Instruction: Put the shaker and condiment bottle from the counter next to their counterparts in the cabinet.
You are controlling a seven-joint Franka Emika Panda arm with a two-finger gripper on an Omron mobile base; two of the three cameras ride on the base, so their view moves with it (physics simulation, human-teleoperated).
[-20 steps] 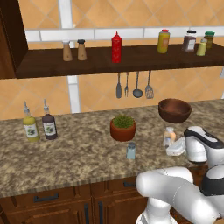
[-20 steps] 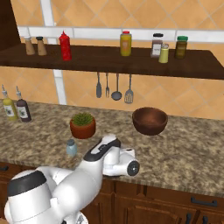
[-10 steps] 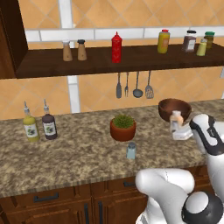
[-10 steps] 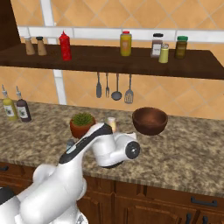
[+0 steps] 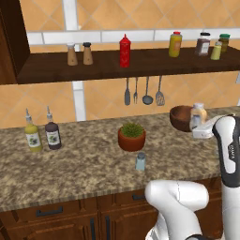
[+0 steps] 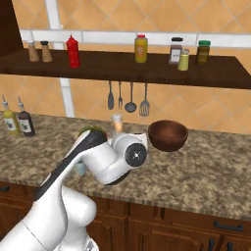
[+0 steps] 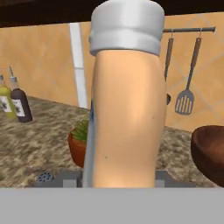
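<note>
Since a second ago the arm rises from low over the counter's front edge, carrying the condiment bottle up with it. Earlier the bottle sits low in front of the wooden bowl, near the counter surface; half a second ago it is level with the bowl's rim; now it is lifted clear, upright in the closed gripper, its white cap above the bowl in the left base view, closer to the hanging utensils
</note>
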